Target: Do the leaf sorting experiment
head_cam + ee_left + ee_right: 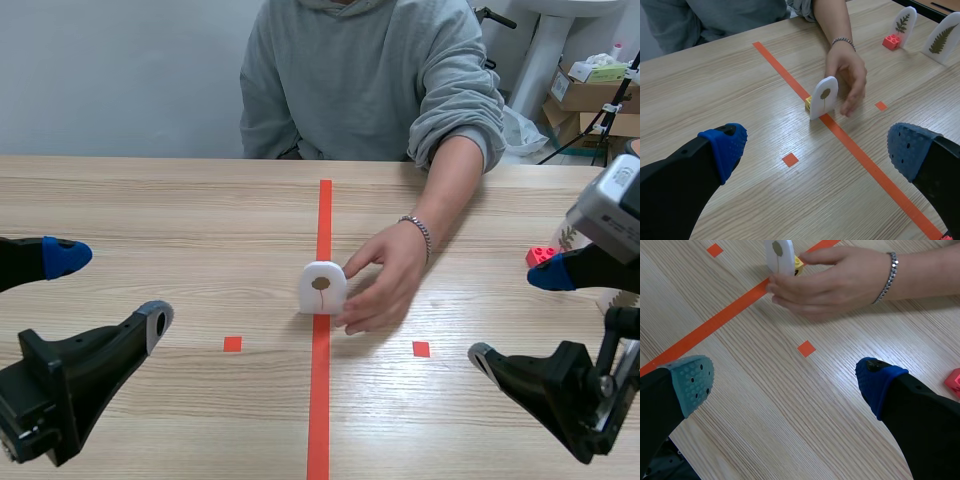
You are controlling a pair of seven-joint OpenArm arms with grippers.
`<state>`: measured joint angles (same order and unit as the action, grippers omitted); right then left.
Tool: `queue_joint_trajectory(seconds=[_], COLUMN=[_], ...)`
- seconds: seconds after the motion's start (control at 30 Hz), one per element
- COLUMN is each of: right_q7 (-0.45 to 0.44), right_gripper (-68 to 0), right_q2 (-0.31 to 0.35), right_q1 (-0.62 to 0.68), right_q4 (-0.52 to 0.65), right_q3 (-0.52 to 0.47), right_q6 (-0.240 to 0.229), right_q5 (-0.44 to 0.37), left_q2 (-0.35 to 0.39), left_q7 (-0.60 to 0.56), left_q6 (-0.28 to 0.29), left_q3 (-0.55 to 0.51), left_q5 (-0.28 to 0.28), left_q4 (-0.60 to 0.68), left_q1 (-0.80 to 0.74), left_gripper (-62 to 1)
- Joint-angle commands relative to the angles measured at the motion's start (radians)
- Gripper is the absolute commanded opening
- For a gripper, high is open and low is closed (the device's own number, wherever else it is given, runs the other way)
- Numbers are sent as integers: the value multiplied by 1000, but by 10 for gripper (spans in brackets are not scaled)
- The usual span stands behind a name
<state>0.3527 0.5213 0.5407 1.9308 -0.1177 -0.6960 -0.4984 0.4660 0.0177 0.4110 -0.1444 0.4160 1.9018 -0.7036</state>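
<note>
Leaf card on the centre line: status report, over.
Left gripper open, right gripper open, both empty. Leaf card upright on the tape line. Person's hand on it, in the way.

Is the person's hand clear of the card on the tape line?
No, the person's hand touches the card at its side.

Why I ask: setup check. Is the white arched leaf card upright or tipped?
Upright: the white arched leaf card stands vertical on the table, a person's hand touching it.
</note>
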Motion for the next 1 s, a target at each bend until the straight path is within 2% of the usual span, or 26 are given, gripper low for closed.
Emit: queue_joint_trajectory(seconds=[0.0, 0.97], right_q7=[-12, -23], right_gripper=[-98, -98], right_q2=[-1, -1], right_q1=[-12, -12], right_q4=[6, 6], right_q3=[-12, -12], right_q6=[0, 0], right_q5=[-11, -11], left_q2=[-3, -3], left_q7=[-13, -13], left_q6=[-5, -5], left_q3=[-4, -4], left_q5=[6, 6], left_q4=[21, 21], left_q1=[-2, -2], left_gripper=[-7, -7])
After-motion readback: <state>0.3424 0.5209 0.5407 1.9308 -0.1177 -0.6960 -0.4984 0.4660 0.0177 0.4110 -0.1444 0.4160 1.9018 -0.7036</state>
